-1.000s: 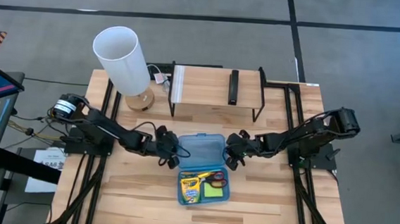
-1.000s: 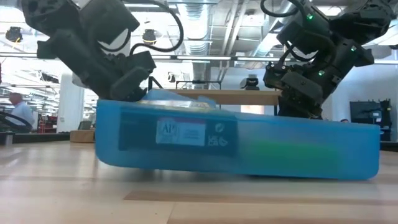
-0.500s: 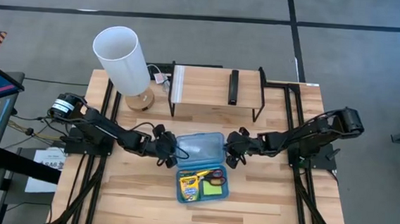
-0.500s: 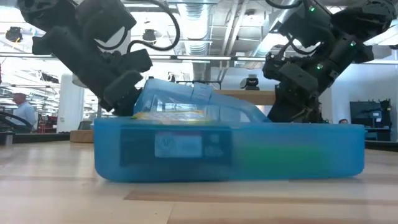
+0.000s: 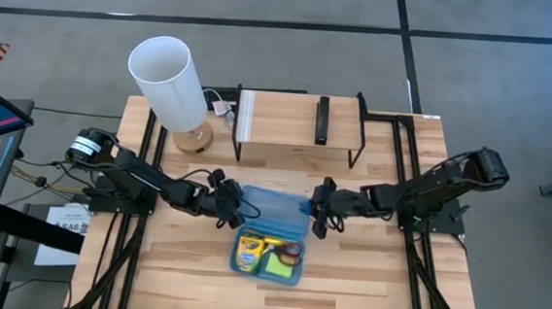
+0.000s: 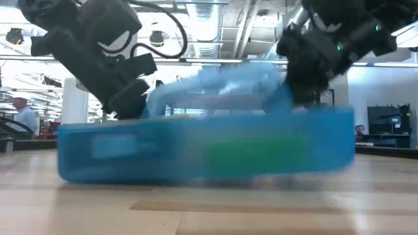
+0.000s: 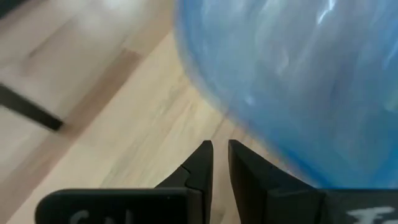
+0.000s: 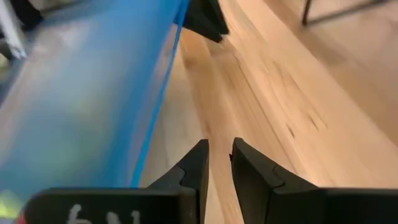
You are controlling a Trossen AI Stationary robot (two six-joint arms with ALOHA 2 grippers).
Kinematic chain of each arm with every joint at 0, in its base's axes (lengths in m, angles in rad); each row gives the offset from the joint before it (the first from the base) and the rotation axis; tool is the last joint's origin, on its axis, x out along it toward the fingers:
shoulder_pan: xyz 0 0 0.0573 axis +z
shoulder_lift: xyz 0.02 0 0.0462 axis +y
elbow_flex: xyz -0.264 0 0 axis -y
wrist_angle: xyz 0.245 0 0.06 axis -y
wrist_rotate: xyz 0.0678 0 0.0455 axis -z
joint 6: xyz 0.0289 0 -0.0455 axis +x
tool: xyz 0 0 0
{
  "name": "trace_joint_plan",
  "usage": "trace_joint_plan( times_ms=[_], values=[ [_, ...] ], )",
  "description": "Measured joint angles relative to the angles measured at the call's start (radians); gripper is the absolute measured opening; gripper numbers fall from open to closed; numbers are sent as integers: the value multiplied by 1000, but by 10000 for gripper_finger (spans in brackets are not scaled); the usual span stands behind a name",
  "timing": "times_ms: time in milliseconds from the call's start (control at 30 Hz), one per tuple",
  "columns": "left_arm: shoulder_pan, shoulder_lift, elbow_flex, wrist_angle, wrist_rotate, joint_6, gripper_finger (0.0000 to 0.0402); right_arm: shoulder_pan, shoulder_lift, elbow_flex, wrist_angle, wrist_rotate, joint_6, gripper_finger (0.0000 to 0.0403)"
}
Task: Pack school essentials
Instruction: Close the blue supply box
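A blue translucent case (image 5: 267,254) lies open at the table's middle. Its base holds a yellow-green crayon box (image 5: 247,253), a lime-green sticky-note pad (image 5: 273,264), red-handled scissors (image 5: 294,256) and a yellow pencil (image 5: 272,242). The lid (image 5: 272,205) stands raised at the base's far side, blurred in the low view. My left gripper (image 5: 237,210) is nearly shut at the lid's left end. At the lid's right end is my right gripper (image 5: 314,219), partly open. Nothing lies between either pair of fingers. My left gripper meets the lid's left end (image 7: 292,174) with the outer side of one finger (image 7: 255,177), coming slanting down from the table's left. The lid is tilted up off the table on its hinge. My right gripper stands against the lid's right edge (image 8: 146,162) with the outer side of one finger (image 8: 189,174), slanting down from the table's right. Whether it touches the edge, I cannot tell.
A lamp with a white shade (image 5: 169,77) stands at the far left. A black wire shelf (image 5: 297,127) with a dark bar (image 5: 323,119) on it runs along the far edge. Bare wood lies near the front edge (image 5: 275,305).
The lid has swung up from lying flat behind the base to standing raised. The base has slid a little toward the table's left and turned. My right gripper has risen with the lid's right end, and both grippers have tipped.
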Motion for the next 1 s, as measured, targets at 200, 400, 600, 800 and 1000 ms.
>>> trace_joint_plan(
  times_ms=[200, 400, 600, 800, 1000],
  values=[
    [-20, -45, 1, 37, -7, 34, 41, 39, -31, 3, 113, -7, -54, 91],
    [-59, -96, 1, 53, -19, 65, 41, 50, -23, 3, 153, -11, -61, 91],
    [-107, -145, 0, 59, -22, 102, 41, 50, -17, -1, 162, -23, -56, 91],
    [-157, -196, 0, 67, -4, 118, 41, 76, -17, 0, 274, -57, -60, 91],
    [-223, -230, -1, 86, 53, 159, 41, 137, -17, 0, 364, -69, -50, 91]
  ],
)
